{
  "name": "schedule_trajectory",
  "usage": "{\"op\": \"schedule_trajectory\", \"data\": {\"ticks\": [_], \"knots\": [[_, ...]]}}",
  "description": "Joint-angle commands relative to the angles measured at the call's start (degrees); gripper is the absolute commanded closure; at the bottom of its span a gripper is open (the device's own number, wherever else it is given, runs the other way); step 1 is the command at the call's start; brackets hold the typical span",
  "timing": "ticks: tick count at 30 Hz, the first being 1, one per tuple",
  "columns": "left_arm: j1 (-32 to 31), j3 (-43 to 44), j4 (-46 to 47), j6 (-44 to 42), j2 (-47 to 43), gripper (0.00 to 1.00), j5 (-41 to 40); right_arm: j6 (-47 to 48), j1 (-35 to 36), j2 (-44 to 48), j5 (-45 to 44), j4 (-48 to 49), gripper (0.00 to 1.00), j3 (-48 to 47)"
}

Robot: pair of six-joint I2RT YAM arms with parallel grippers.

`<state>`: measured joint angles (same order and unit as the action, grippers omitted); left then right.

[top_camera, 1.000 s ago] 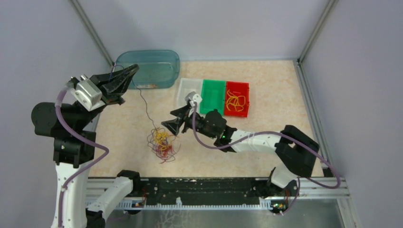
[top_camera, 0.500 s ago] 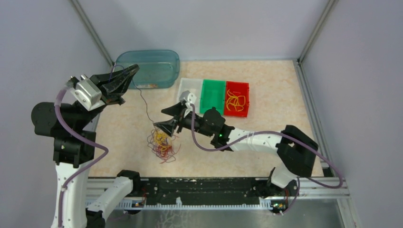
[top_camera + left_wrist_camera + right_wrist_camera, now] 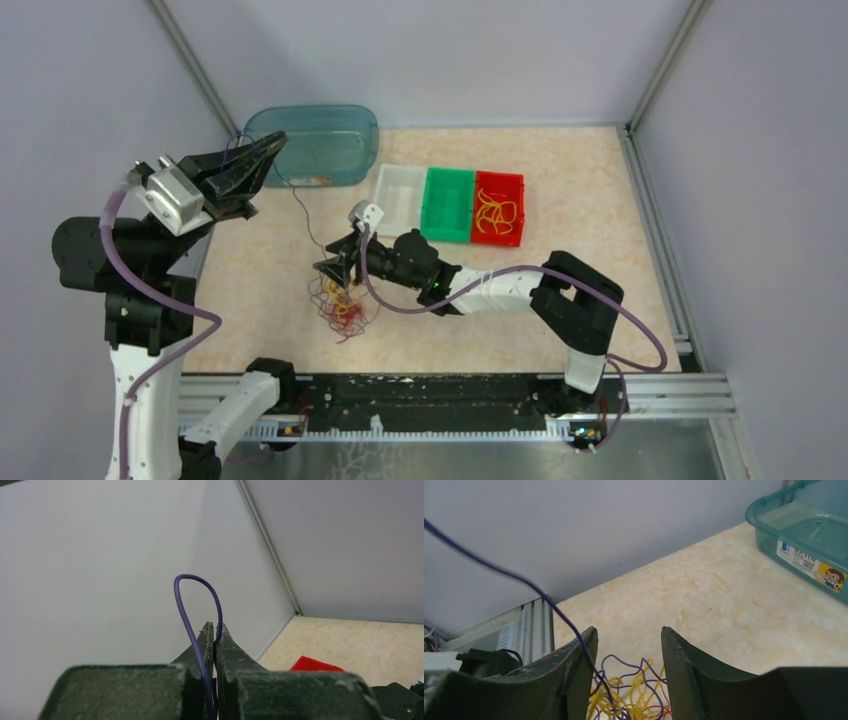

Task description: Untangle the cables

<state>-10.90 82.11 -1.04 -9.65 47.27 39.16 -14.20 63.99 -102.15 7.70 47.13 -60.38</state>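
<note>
A tangle of thin yellow, red and purple cables (image 3: 342,305) lies on the table left of centre. My left gripper (image 3: 268,152) is raised near the teal basin and shut on one thin purple cable (image 3: 305,215), which runs down taut into the tangle. In the left wrist view this cable loops (image 3: 195,595) above the closed gripper (image 3: 214,626). My right gripper (image 3: 335,270) is open and high above the tangle. In the right wrist view the tangle (image 3: 639,700) lies between the open gripper's (image 3: 629,632) fingers, and the taut purple strand (image 3: 549,602) crosses the left finger.
A teal basin (image 3: 315,140) stands at the back left, also in the right wrist view (image 3: 804,535). White (image 3: 398,195), green (image 3: 448,205) and red (image 3: 515,190) bins sit in a row at centre back. The red bin holds yellow cables (image 3: 492,215).
My right gripper has moved left and slightly down above the tangle, still open. My left gripper has shifted slightly left, still holding the purple cable.
</note>
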Motion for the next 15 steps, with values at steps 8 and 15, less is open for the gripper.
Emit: {"op": "schedule_trajectory", "data": {"ticks": [8, 15], "knots": [[-0.3, 6.8, 2.0, 0.1, 1.1, 1.0, -0.2, -1.1, 0.5, -1.8, -4.2, 6.2, 0.6, 4.8], [-0.2, 15.5, 3.6, -1.7, 4.0, 1.0, -1.3, -3.8, 0.5, -3.4, -6.4, 9.2, 0.55, 9.1]]}}
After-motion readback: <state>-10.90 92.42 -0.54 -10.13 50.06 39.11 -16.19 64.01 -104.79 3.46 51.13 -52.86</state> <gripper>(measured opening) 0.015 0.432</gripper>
